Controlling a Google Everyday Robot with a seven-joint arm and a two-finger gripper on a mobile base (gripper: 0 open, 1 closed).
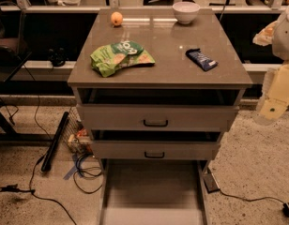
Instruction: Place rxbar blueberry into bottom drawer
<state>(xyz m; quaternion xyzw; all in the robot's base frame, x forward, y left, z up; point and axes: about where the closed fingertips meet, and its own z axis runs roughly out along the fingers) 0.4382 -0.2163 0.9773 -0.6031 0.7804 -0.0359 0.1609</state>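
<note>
In the camera view my claw (275,97) hangs at the right edge of the scene, off the side of the cabinet, and I cannot tell whether it is apart or together. The rxbar blueberry (201,59) lies flat on the cabinet top (168,71), to the left of my claw and a little above it, turned at a slant, well apart from the green snack bag (121,57) farther left. I judge the bar light, thin and a bit bendy, with a slick wrapper that could slide under a push. So I would come straight down and pinch across its narrow width near the middle. The bottom drawer (154,191) stands pulled out, below and left of my claw, floor bare.
</note>
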